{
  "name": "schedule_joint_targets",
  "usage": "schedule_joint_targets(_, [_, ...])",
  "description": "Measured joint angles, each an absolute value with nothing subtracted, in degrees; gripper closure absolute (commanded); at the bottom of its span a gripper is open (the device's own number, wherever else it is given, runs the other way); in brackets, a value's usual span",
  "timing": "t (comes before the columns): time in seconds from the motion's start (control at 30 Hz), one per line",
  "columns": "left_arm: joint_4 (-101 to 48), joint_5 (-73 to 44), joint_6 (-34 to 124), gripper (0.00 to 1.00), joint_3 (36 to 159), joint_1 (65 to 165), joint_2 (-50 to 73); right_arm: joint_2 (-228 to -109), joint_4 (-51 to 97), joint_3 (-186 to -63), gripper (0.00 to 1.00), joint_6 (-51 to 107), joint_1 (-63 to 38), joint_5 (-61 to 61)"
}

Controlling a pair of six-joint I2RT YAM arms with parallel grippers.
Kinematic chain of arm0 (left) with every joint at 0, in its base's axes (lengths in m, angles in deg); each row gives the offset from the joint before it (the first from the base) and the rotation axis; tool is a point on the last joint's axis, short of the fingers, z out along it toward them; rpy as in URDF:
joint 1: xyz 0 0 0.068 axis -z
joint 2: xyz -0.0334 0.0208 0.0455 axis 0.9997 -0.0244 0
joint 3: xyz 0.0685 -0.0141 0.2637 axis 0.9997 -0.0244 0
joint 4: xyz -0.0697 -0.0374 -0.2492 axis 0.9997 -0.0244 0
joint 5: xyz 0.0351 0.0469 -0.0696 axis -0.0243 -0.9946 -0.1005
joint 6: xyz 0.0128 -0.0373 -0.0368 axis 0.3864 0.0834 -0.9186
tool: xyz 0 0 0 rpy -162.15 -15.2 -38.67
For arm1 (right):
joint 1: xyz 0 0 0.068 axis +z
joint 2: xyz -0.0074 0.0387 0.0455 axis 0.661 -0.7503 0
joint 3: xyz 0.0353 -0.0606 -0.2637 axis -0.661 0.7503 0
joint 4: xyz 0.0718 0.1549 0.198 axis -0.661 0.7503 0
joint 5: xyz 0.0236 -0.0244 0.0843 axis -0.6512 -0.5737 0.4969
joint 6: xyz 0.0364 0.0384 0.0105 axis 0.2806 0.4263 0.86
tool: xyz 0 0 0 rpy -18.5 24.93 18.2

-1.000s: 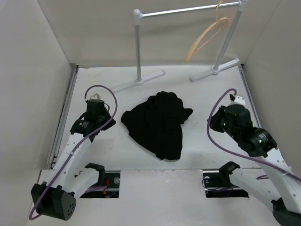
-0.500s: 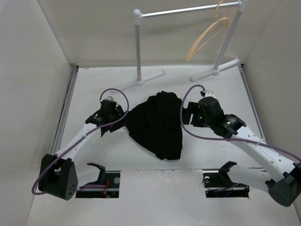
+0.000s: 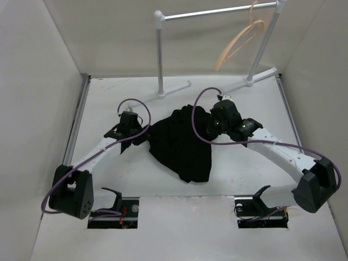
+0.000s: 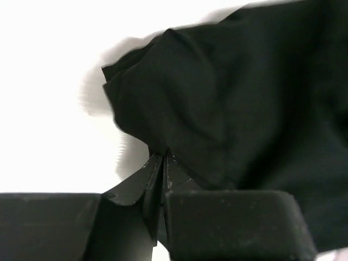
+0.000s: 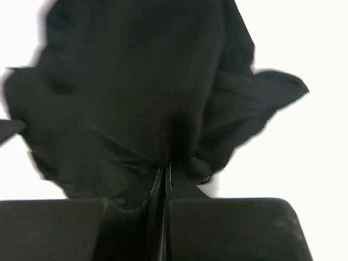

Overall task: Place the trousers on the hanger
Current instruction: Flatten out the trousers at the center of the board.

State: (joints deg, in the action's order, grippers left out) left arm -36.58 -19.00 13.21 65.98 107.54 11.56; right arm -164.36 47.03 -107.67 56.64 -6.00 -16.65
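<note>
The black trousers (image 3: 182, 147) lie crumpled in a heap on the white table (image 3: 109, 103), in the middle. My left gripper (image 3: 144, 136) is at their left edge; in the left wrist view its jaws (image 4: 163, 156) are shut, with nothing held, the tips still above the trousers (image 4: 244, 98). My right gripper (image 3: 208, 126) is at their upper right edge; in the right wrist view it (image 5: 166, 169) is shut and empty, above the trousers (image 5: 136, 81). The tan wooden hanger (image 3: 239, 39) hangs tilted from the rail at the back right, far from both grippers.
A white-and-silver garment rail (image 3: 217, 11) stands at the back, with a left post (image 3: 159, 54) and a right post (image 3: 263, 49), each on a flat foot on the table. White walls close in the left, right and back sides.
Both arms have swung inward from the table's sides to the trousers. The left gripper reached their left edge and the right gripper their upper right edge, covering the right flap.
</note>
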Motion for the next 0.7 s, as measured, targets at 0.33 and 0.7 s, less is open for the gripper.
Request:
schedule_joint_targets(0.33, [-45.13, -21.60, 11.38, 0.99, 101.70, 98.80, 26.41, -154.59, 57.74, -142.60, 0.94, 55.76, 3.96, -19.78])
schedule_joint_targets(0.7, [-43.69, -22.02, 11.36, 0.96, 127.07, 90.82, 29.51, -147.53, 57.89, -155.43, 0.92, 55.04, 16.09, -23.06])
